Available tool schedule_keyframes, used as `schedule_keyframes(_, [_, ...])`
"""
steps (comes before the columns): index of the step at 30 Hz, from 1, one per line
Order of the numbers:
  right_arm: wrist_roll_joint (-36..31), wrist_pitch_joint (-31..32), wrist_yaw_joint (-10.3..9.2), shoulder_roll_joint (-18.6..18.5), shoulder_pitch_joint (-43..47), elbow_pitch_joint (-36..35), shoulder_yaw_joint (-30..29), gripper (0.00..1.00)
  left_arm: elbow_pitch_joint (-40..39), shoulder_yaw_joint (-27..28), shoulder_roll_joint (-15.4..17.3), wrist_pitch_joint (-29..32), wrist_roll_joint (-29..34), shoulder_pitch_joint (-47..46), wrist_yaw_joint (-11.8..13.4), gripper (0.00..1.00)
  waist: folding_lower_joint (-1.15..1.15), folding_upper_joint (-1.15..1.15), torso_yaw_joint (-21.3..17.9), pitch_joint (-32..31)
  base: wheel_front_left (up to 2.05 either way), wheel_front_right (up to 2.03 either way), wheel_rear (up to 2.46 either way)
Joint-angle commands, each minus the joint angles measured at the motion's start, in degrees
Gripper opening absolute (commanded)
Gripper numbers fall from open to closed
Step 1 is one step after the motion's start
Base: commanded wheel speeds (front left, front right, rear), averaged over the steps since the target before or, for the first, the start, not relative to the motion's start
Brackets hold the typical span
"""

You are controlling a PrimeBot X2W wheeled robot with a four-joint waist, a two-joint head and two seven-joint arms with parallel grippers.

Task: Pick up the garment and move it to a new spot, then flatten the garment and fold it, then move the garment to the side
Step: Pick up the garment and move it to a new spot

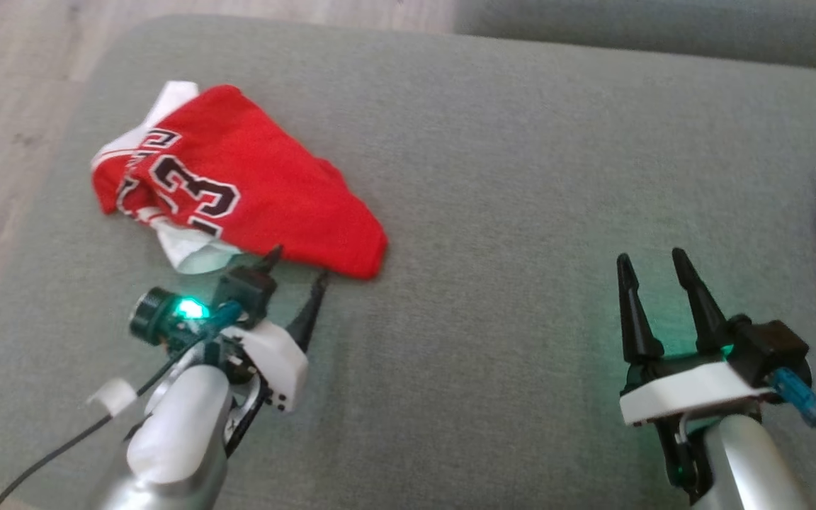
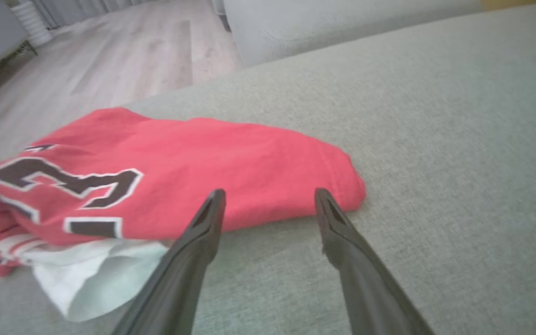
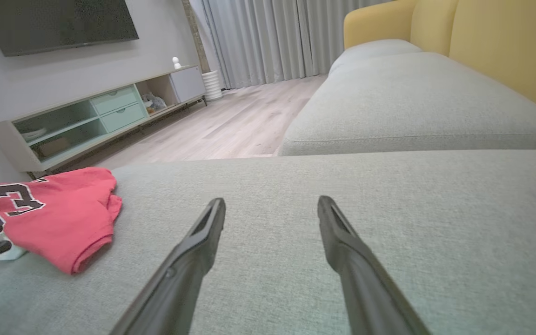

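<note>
2 grippers, fingers spread, hold nothing: left gripper just beside the crumpled red 23 jersey, right gripper well apart over the grey cushion.

Garment on cushion, left

This was a home living room. A dark television hung on the far left wall above a long low cabinet with pale green drawers and open shelves. Grey curtains fell to a pale wooden floor at the far end, a sofa with grey seats and a yellow backrest ran along the right, and nearest lay a wide grey upholstered seat with a crumpled red jersey lying on its left side.
</note>
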Motion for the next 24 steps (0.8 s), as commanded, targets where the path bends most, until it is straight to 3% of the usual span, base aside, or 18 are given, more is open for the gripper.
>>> schedule_keyframes(1, [-0.42,-0.62,-0.05,-0.20,-2.07,-1.79,1.39,1.00,-1.04,-0.80,2.26,0.50,-1.51,-3.54,0.08,1.00,-0.01,0.00,-1.63,1.44,0.00,0.00,0.00])
schedule_keyframes(8, [-0.27,-0.62,-0.05,-0.20,-3.62,-1.91,1.80,1.00,2.31,-9.82,6.05,1.21,-6.58,-9.36,0.05,1.00,-0.01,0.00,-4.48,3.68,0.00,0.00,0.00])
schedule_keyframes(18, [-0.45,-0.62,-0.05,-0.20,-4.49,-2.08,1.80,1.00,11.05,-14.19,6.19,5.90,-11.79,-13.31,0.04,1.00,-0.01,0.00,-7.00,5.13,0.00,0.00,0.00])
schedule_keyframes(19, [-0.42,-0.62,-0.05,-0.20,-4.54,-2.06,1.78,1.00,11.88,-14.60,6.18,6.70,-12.58,-13.38,0.04,0.87,-0.01,0.00,-7.19,5.08,0.00,0.00,0.00])
schedule_keyframes(20, [-0.38,-0.62,-0.05,-0.20,-4.57,-2.03,1.75,1.00,12.38,-15.07,6.26,7.02,-13.16,-13.52,0.04,0.26,-0.01,0.00,-7.36,4.99,0.00,0.00,0.00])
schedule_keyframes(21, [-0.34,-0.62,-0.05,-0.20,-4.57,-2.01,1.71,1.00,12.64,-15.34,6.36,6.74,-13.70,-13.66,0.04,0.00,-0.01,0.00,-7.48,4.85,0.00,0.00,0.00])
schedule_keyframes(24, [-0.21,-0.62,-0.05,-0.20,-4.33,-1.79,1.59,1.00,12.68,-15.32,6.74,3.60,-14.32,-14.36,0.04,0.00,-0.01,0.00,-7.64,4.03,0.00,0.00,0.00])
